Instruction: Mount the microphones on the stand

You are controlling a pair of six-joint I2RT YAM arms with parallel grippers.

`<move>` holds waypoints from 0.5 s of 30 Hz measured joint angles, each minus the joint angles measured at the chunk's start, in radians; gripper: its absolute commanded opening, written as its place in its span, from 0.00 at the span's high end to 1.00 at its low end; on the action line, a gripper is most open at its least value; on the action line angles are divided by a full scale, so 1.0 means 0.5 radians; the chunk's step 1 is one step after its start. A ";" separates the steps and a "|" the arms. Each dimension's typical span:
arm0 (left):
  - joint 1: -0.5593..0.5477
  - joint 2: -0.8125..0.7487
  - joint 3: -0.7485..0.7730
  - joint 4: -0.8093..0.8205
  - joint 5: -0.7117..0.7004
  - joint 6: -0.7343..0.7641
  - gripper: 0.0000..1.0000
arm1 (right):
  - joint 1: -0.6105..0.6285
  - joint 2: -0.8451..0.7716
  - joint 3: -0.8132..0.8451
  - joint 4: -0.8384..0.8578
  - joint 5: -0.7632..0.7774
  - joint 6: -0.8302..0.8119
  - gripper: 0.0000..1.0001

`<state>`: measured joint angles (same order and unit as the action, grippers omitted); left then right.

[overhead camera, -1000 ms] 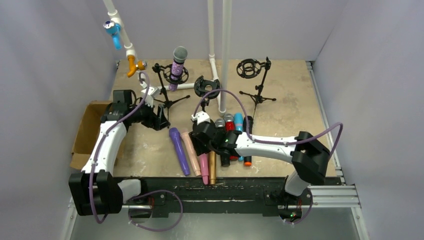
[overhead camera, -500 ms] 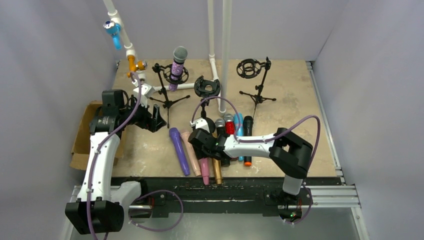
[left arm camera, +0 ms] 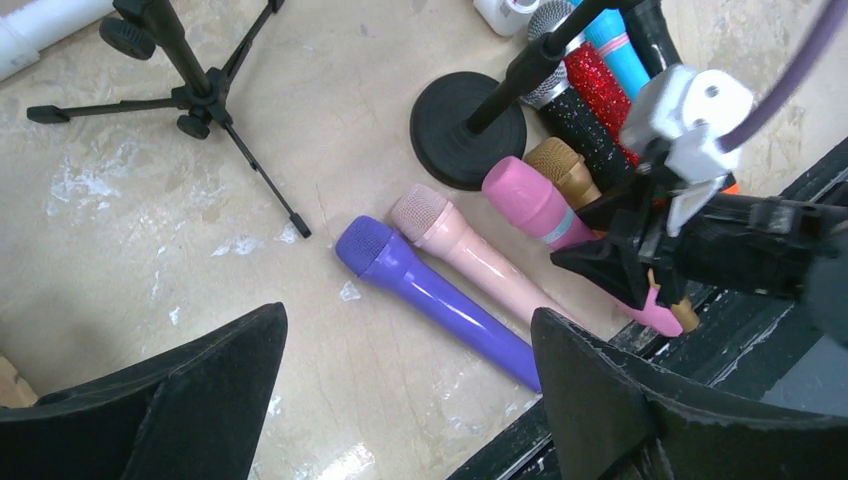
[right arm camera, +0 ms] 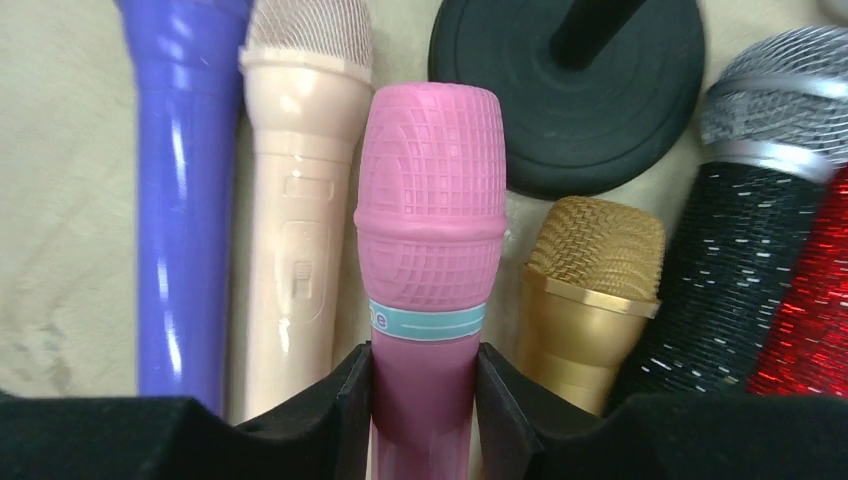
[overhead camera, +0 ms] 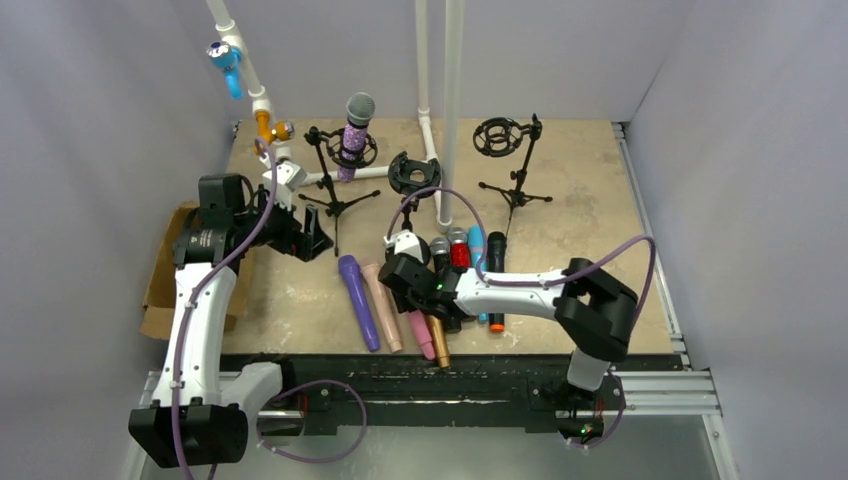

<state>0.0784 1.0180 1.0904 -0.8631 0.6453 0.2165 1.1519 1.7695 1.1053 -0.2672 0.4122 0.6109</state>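
The stands are my biggest worry. The round-base stand [right arm camera: 570, 90] sits right off the head of the pink mic [right arm camera: 430, 200], and that patch of tabletop [overhead camera: 580, 180] is crowded. I reckon a sloppy lift swings the mic or the right arm [overhead camera: 510, 290] into the pole and tips it. The empty tripod [overhead camera: 503, 137] at the back looks light too. Shove a mic into its ring off-centre and it probably goes over, since nothing is steadying it. The left jaws are spread wide and empty, hanging over the tabletop by the left tripod [overhead camera: 333, 205], the one carrying the glitter mic [overhead camera: 355, 125].

Next is the row of mics. The pink mic lies flat on the tabletop between the peach mic [right arm camera: 300, 200] and the gold mic [right arm camera: 590, 280], just beside both. The right jaws are pinching its handle on the far side of the band from the head, with the pads [right arm camera: 345, 400] snug against both sides. Those pads sit down between the neighbours, so pulling up may drag or roll peach or gold. The grip is also well back from the chunky head, so the mic might droop or twist in the jaws.

As for writing, there's only a teal band [right arm camera: 425, 320] round the pink mic, with one small letter at its left edge that looks like an "e". The rest wraps out of sight. I can't read a brand anywhere else.
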 measured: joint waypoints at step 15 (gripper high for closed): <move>0.000 -0.140 0.179 -0.018 0.169 -0.251 0.00 | 0.137 -0.875 0.084 0.153 0.021 -0.196 0.78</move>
<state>0.0784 0.9478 1.1801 -0.8719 0.7300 0.0910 1.2205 1.3319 1.1473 -0.1909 0.4229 0.5129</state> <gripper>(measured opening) 0.998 0.407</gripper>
